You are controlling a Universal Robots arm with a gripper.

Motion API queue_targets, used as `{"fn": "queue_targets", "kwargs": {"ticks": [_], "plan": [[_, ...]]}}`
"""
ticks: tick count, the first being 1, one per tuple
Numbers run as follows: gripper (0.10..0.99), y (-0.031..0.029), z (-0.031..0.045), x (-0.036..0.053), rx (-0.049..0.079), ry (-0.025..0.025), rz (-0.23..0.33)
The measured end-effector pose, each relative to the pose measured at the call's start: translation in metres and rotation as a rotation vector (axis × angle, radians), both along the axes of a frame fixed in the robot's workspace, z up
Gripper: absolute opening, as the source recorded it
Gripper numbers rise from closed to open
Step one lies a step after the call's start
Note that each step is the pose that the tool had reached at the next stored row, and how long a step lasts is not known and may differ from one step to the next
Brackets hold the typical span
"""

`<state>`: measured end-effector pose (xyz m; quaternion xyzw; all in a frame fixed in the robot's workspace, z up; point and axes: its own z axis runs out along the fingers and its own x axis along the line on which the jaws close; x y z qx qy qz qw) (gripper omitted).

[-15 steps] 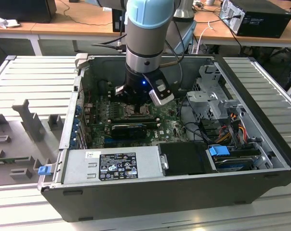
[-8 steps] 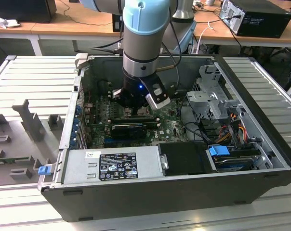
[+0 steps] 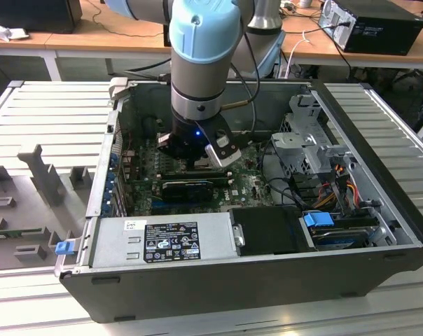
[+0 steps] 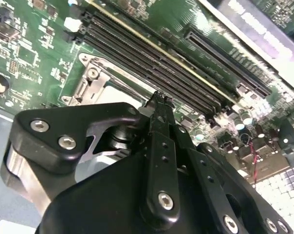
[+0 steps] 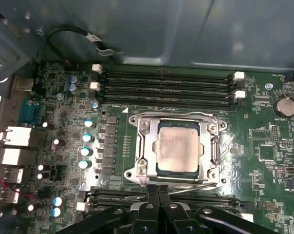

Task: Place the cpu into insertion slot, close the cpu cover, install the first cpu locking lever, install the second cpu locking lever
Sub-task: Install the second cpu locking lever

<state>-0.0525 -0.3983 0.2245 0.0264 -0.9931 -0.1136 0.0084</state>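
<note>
The cpu [image 5: 178, 151], a pale silver-beige square, lies flat in the insertion slot [image 5: 137, 171] on the green board. The silver cpu cover [image 5: 143, 144] lies down around it as a frame. My gripper [image 5: 158, 191] is shut, its two black fingers pressed together with nothing seen between them, and the tips sit at the socket's edge. A thin metal lever rod [image 5: 195, 186] runs along that edge beside the tips. In the second wrist view the shut gripper [image 4: 159, 99] points at the socket's frame [image 4: 91, 83]. In the exterior view the arm reaches down into the computer case [image 3: 92, 189].
Long black memory slots [image 5: 166, 87] run beside the socket, with more by the fingers [image 5: 113, 197]. Blue-topped capacitors [image 5: 86, 151] and a coin battery [image 5: 284, 105] stand on the board. A black cable [image 5: 74, 34] hangs near the case wall. A power supply [image 3: 162, 241] and drive cage [image 3: 309, 150] flank the arm.
</note>
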Motion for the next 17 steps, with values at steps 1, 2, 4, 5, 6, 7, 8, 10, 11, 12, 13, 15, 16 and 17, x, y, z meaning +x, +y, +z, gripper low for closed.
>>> {"fn": "queue_targets", "kwargs": {"ticks": [1, 2, 4, 5, 6, 7, 8, 10, 11, 12, 13, 15, 16, 17], "plan": [[0.106, -0.0019, -0.0002, -0.0019, 0.007, 0.0000, 0.001], [0.106, -0.0028, -0.0007, -0.0026, 0.011, 0.0000, 0.002], [0.106, -0.0034, -0.0026, -0.0034, 0.015, 0.0003, 0.003], [0.106, -0.0035, -0.0039, -0.0038, 0.017, 0.0006, 0.004], [0.106, -0.0035, -0.0051, -0.0042, 0.017, 0.0008, 0.005], [0.106, -0.0035, -0.0065, -0.0045, 0.018, 0.0009, 0.006], [0.106, -0.0035, -0.0095, -0.0053, 0.018, 0.0011, 0.009], [0.106, -0.0035, -0.0122, -0.0070, 0.020, 0.0013, 0.013], [0.106, -0.0036, -0.0138, -0.0094, 0.022, 0.0015, 0.018], [0.106, -0.0036, -0.0155, -0.0127, 0.025, 0.0014, 0.023], [0.106, -0.0035, -0.0171, -0.0144, 0.028, 0.0014, 0.026], [0.106, -0.0036, -0.0192, -0.0170, 0.031, 0.0016, 0.031], [0.106, -0.0035, -0.0202, -0.0176, 0.033, 0.0015, 0.032], [0.106, -0.0035, -0.0213, -0.0177, 0.034, 0.0015, 0.034]]}}
